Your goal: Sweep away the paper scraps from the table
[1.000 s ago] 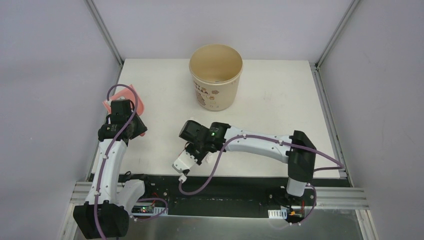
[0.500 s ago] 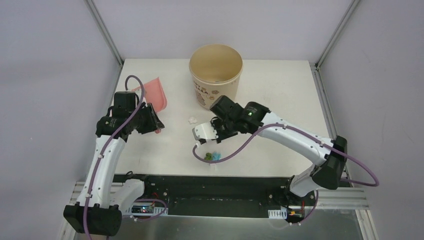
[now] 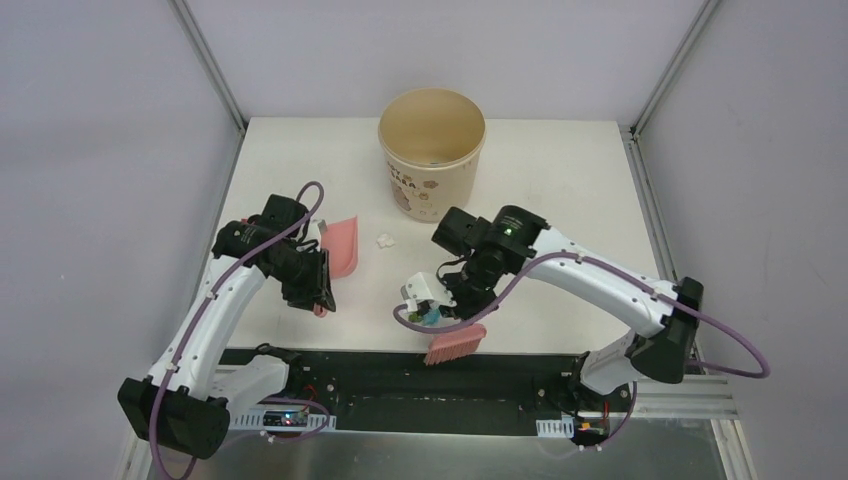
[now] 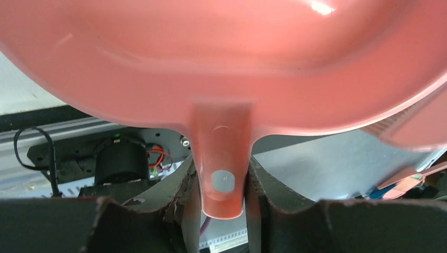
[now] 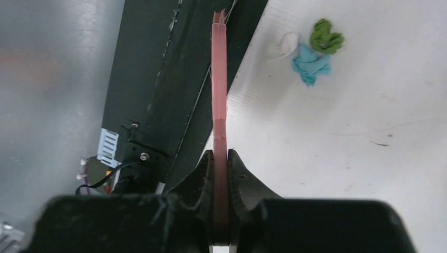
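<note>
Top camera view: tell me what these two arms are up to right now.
It's a sweeping job. The left gripper is shut on the handle of a pink dustpan, over the left side of the table. The right gripper is shut on a pink hand brush, whose head sits at the front edge. Green, blue and white paper scraps lie on the table next to the brush, and one white scrap lies near the dustpan.

L gripper (image 3: 312,283) w/ dustpan (image 3: 343,246), R gripper (image 3: 466,306) w/ brush (image 3: 455,344)
</note>
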